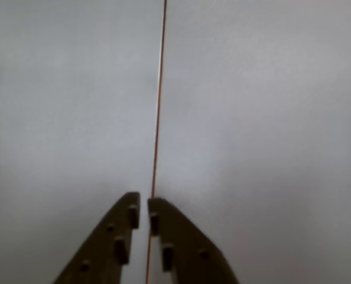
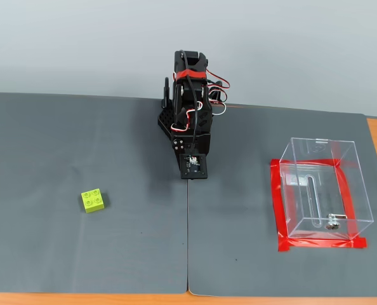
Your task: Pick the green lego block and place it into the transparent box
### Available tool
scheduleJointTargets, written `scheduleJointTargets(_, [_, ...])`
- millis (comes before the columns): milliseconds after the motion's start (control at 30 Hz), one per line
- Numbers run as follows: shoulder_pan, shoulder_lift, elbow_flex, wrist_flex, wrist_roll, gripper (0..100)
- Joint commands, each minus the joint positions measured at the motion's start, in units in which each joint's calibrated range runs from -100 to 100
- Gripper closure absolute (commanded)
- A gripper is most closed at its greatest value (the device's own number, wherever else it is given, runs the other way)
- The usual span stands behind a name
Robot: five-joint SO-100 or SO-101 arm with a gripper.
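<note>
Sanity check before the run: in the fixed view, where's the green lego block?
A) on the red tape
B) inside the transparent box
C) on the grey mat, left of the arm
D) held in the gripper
C: in the fixed view the green lego block sits alone on the grey mat, left of the arm, far from the transparent box; the wrist view shows the gripper shut with nothing in it.

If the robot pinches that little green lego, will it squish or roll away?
Probably neither. The green lego block looks like hard plastic, so it should stay stiff. It sits flat on the grey mat with square sides, so it will likely slide, not roll. It looks small, likely light.
</note>
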Motion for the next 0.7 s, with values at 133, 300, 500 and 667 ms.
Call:
scheduleJointTargets(133, [0.4,-0.2,-3.2,0.2,0.1,98])
scheduleJointTargets(300, [-0.2,-0.2,-3.2,0.2,0.1,98])
scheduleJointTargets(500, [-0.3,0.0,-3.3,-0.1,0.0,98])
scheduleJointTargets(667, [0.3,0.8,-3.4,-0.5,-0.4,98])
